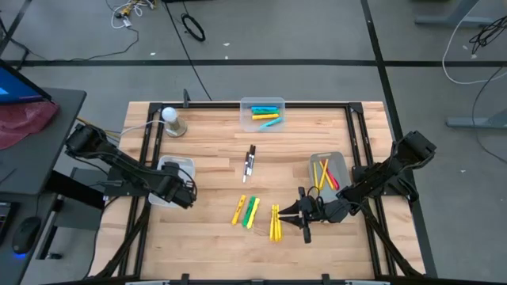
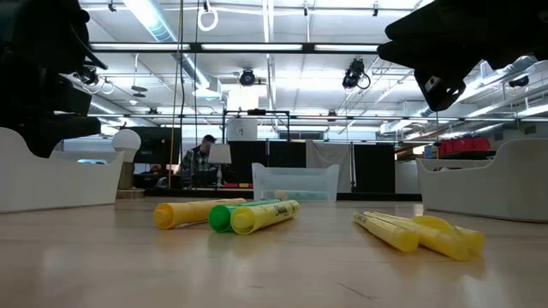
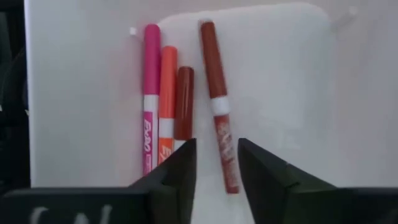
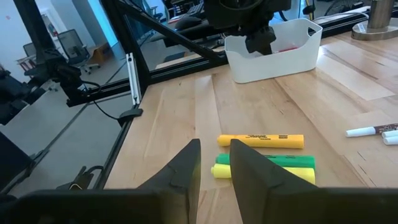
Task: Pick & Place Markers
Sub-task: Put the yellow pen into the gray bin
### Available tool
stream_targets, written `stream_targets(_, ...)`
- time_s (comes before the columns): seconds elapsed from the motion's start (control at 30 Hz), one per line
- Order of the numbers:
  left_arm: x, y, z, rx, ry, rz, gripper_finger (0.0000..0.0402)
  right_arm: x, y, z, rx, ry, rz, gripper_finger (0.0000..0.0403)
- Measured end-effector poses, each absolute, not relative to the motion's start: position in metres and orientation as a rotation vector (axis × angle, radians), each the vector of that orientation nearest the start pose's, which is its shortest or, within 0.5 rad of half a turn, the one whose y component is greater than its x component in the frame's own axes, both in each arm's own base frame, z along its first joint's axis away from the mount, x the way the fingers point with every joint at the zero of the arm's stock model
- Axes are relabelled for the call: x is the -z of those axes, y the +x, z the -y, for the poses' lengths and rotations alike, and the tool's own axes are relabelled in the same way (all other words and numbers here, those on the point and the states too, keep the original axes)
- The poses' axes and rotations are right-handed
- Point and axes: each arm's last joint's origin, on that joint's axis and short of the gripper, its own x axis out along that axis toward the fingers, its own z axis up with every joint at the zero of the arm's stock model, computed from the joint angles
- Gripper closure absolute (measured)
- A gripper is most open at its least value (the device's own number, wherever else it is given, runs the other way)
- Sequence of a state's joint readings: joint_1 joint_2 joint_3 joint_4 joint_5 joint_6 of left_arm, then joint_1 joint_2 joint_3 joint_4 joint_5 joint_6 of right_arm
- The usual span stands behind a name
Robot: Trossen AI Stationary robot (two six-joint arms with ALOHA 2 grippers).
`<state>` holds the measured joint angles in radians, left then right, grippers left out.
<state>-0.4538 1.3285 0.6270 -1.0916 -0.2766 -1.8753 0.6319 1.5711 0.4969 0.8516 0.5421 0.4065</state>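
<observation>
Pale wood planks make up the bench [image 1: 214, 178], and on it we see markers spread in several groups. Near the front edge lie three chunky ones side by side, orange, green and yellow [image 1: 246, 210], and just to their right a tight bundle of slim yellow markers [image 1: 275, 222]. Thin white markers with dark caps [image 1: 249, 162] rest near the middle. A clear bin [image 1: 262, 113] at the back edge holds yellow and blue markers, and a grey tray [image 1: 326, 172] toward the right edge holds yellow and red ones.

The right gripper [image 1: 303, 214] hangs well above the bench beside the slim yellow bundle, its fingers [image 4: 184, 167] set a narrow gap apart with nothing between them.

The left gripper [image 1: 185, 193] sits over a white bin [image 1: 176, 168] near the left edge. Its fingers [image 3: 180, 174] are also slightly parted and empty. Inside that bin we find a pink marker [image 3: 150, 99], an orange one [image 3: 166, 102] and two dark red ones [image 3: 219, 106] lying on the bottom.

A white bulb on a round base [image 1: 172, 120] stands near the back left corner
</observation>
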Motion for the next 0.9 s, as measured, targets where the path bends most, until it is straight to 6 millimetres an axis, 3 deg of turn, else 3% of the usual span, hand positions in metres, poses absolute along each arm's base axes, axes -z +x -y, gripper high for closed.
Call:
stream_targets(0.2, -0.158, 0.15, 0.067, -1.255, -0.77, -1.137, 0.0228, -0.16, 0.235, -0.153, -0.051, 0.282, -0.2, 0.0314)
stream_targets(0.37, -0.174, 0.159, 0.078, -1.181, -0.736, -1.042, 0.0216, -0.16, 0.235, -0.153, -0.05, 0.282, -0.2, 0.0314)
stream_targets(0.73, -0.212, 0.198, 0.115, -0.777, -0.481, -0.409, 0.0225, -0.16, 0.238, -0.148, -0.027, 0.284, -0.197, 0.0314)
stream_targets(0.9, -0.216, 0.224, 0.131, -0.689, -0.299, -0.267, 0.0225, -0.161, 0.24, -0.145, -0.017, 0.289, -0.189, 0.0314)
